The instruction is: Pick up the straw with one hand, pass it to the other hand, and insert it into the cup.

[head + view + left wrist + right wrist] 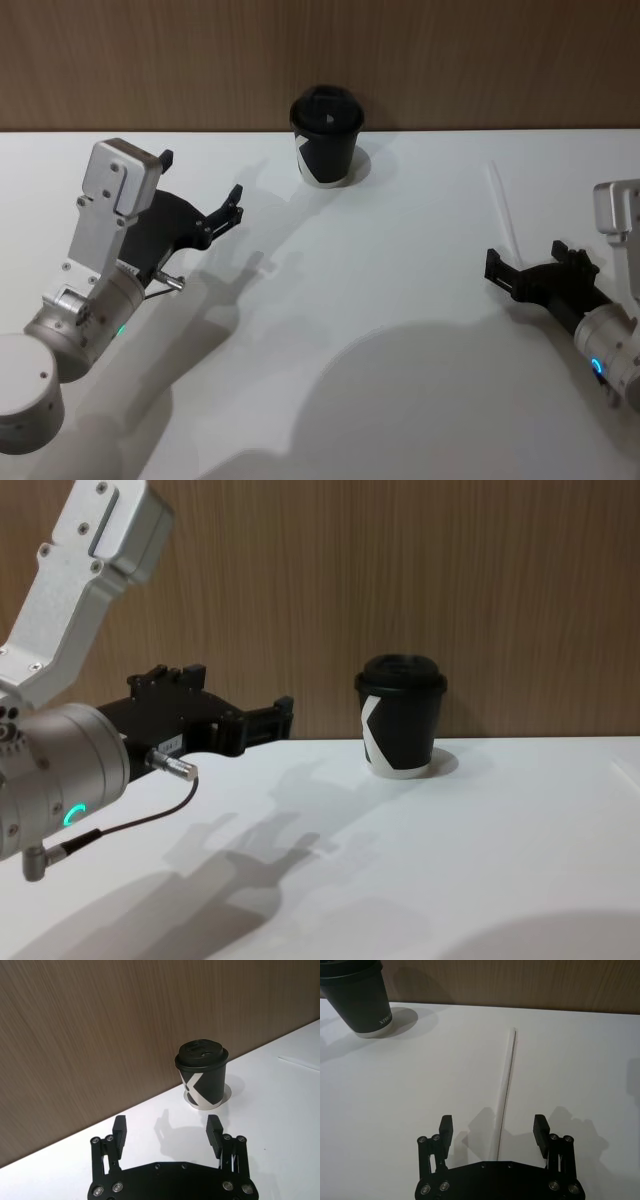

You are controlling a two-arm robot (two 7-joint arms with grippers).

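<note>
A white tabletop (380, 330) is shown against a wood-panelled wall (450, 60). The left claw (167, 1125) is held above the tabletop on the left side. It is released, with nothing gripped, and is aimed toward the cup (326, 135). The right claw (494, 1124) is held low on the right side, also released. Its fingers are spread to either side of the near end of the straw (506, 1080), and no contact with the straw can be made out.

The first step, the pick-up, is judged to be in hand and not yet done. Next, the right claw would need to be lowered and clenched on the straw, with enough length left free for the hand-over.

The cup is set upright at the back of the tabletop, near the wall and well apart from both claws. It is black paper with a domed black lid, a white angular mark and a white base rim. The straw is laid flat to the right of the cup, well apart from it. It is thin, straight and plain white.
</note>
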